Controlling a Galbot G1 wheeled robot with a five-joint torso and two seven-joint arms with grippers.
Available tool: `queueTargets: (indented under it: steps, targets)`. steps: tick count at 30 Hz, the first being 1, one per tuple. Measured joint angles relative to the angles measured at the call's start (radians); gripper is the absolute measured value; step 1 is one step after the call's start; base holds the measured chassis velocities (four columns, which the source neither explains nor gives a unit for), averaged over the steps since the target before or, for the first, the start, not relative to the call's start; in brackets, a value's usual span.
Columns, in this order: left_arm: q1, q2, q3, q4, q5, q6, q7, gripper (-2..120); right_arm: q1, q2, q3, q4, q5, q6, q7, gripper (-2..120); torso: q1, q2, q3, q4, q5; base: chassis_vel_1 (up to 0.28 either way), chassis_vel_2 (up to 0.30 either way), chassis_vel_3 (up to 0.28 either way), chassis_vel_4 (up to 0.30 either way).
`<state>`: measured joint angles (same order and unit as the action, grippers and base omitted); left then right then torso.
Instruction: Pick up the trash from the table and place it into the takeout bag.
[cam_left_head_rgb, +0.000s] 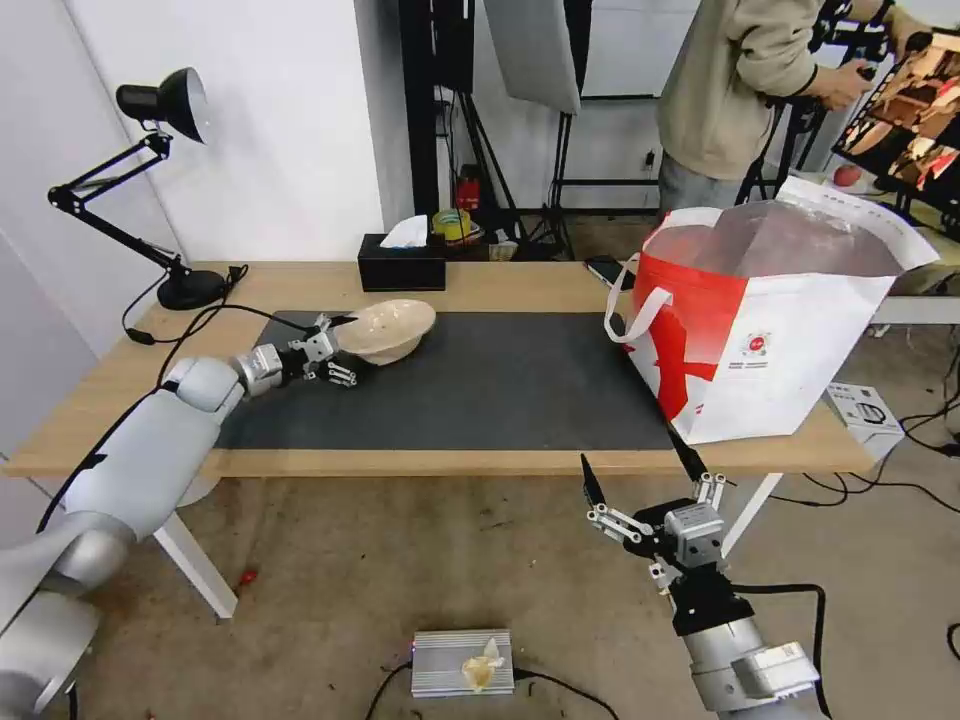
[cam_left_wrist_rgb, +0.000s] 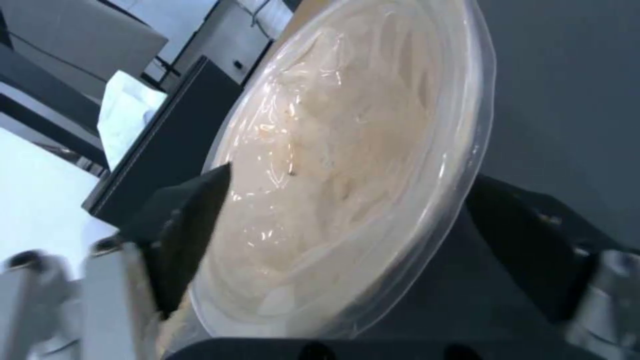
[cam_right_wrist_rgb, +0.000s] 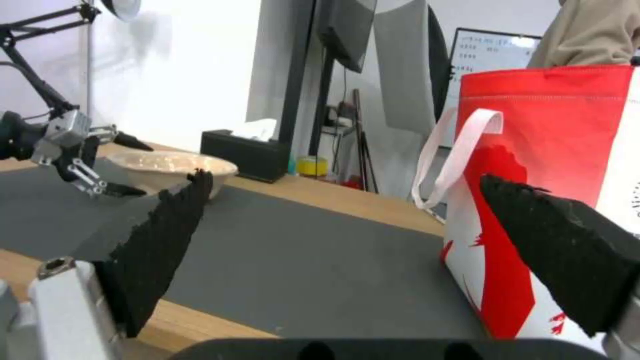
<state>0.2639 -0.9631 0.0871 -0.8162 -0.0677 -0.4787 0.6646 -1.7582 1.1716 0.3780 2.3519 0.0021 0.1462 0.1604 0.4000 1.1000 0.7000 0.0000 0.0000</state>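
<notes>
A shallow beige bowl (cam_left_head_rgb: 390, 326) sits at the left end of the dark grey mat (cam_left_head_rgb: 500, 385) on the light-wood table (cam_left_head_rgb: 520, 286). My left gripper (cam_left_head_rgb: 347, 350) is open at the bowl's left rim, with one finger on each side of its edge. In the left wrist view the bowl (cam_left_wrist_rgb: 347, 165) lies between the two black fingers (cam_left_wrist_rgb: 190, 220). The white-and-red takeout bag (cam_left_head_rgb: 790, 340) stands open on the table's right end. My right gripper (cam_left_head_rgb: 637, 455) hangs open in front of the table's near edge, near the bag's left side, holding nothing.
A black tissue box (cam_left_head_rgb: 401, 268) stands behind the bowl. A black desk lamp (cam_left_head_rgb: 165, 190) is at the far left corner, and its cable runs along the table. A small white box (cam_left_head_rgb: 862, 408) lies right of the bag. A silver box (cam_left_head_rgb: 462, 662) lies on the floor. A person stands behind the bag.
</notes>
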Motion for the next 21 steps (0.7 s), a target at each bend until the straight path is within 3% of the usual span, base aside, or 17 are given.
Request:
queueTargets:
  steps: [13,21]
  targets:
    - [0.004,-0.002,-0.001,0.0,0.003,-0.009,0.007,33,0.0,0.0,0.0,0.0,0.0,0.0,0.0,100,0.0,0.0,0.0,0.0,0.0,0.0,0.0,0.0,0.0]
    - [0.007,-0.006,-0.002,0.0,0.002,-0.01,0.008,8,0.0,0.0,0.0,0.0,0.0,0.0,0.0,100,0.0,0.0,0.0,0.0,0.0,0.0,0.0,0.0,0.0]
